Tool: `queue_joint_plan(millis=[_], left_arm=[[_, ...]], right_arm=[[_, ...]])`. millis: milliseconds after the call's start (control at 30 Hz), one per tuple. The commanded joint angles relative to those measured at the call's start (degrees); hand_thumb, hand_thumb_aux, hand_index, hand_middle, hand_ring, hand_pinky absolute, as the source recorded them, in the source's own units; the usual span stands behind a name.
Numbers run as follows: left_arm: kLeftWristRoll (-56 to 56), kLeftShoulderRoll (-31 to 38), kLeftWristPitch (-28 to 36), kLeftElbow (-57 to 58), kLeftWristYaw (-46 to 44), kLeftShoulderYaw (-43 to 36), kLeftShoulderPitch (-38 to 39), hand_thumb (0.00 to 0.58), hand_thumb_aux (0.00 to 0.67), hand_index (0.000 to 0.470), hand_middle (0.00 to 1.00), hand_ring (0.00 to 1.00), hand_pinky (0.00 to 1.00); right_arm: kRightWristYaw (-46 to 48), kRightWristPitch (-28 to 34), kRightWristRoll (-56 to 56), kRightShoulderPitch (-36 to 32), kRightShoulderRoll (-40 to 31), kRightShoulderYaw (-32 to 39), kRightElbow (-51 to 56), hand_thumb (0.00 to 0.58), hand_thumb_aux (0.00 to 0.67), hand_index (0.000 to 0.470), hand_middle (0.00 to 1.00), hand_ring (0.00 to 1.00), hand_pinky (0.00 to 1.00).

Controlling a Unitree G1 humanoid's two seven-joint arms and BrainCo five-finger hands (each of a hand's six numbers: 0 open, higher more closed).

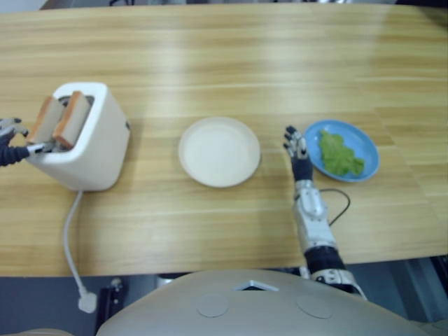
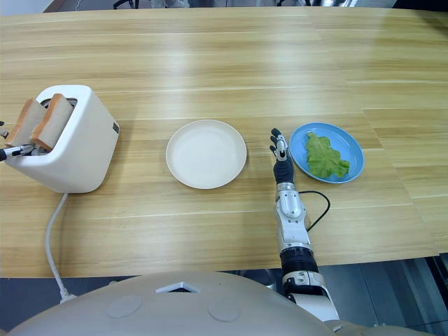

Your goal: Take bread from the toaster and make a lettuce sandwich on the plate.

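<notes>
Two bread slices (image 1: 61,119) stand up out of the toaster (image 1: 91,150), well left of the plate (image 1: 219,151). Right of the plate, lettuce (image 1: 339,154) lies on a blue dish (image 1: 365,140). The right hand (image 1: 297,148) is between plate and dish, fingers straight, holding nothing. The left hand (image 1: 10,140) is at the toaster's far side from the plate; I cannot tell whether it grips anything.

right hand (image 2: 280,150): silver back, black tips | forearm (image 2: 289,215): silver | cable (image 2: 327,203): black (looped)
</notes>
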Motion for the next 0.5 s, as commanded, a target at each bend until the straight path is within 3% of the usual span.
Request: queue_joint_plan(millis=[33, 400, 467, 500], left_arm=[[-0.49, -0.70, -0.35, 0.04, -1.08, -1.57, 0.92, 0.580, 0.670, 0.460, 0.00, 0.00, 0.00], [-6.22, -4.06, -2.77, -7.53, -0.88, 0.93, -0.40, 0.580, 0.670, 0.460, 0.00, 0.00, 0.00], [-7.01, -4.59, -3.25, -8.98, -0.06, 2.00, -1.55, 0.580, 0.670, 0.460, 0.04, 0.04, 0.04], [-7.46, -4.84, -3.53, -9.62, 0.33, 2.50, -2.28, 0.580, 0.670, 0.460, 0.46, 0.46, 0.46]], right_arm=[[-0.17, 0.82, 0.37, 0.42, -0.05, -0.63, 0.54, 0.000, 0.000, 0.000, 0.00, 0.00, 0.00], [-0.29, 1.11, -0.06, 0.05, 0.00, -0.53, 1.72, 0.000, 0.000, 0.000, 0.00, 0.00, 0.00], [-0.38, 1.12, -0.11, 0.08, -0.01, -0.53, 1.85, 0.000, 0.000, 0.000, 0.00, 0.00, 0.00], [-0.45, 1.09, -0.14, 0.11, 0.00, -0.53, 1.93, 0.000, 0.000, 0.000, 0.00, 0.00, 0.00]])
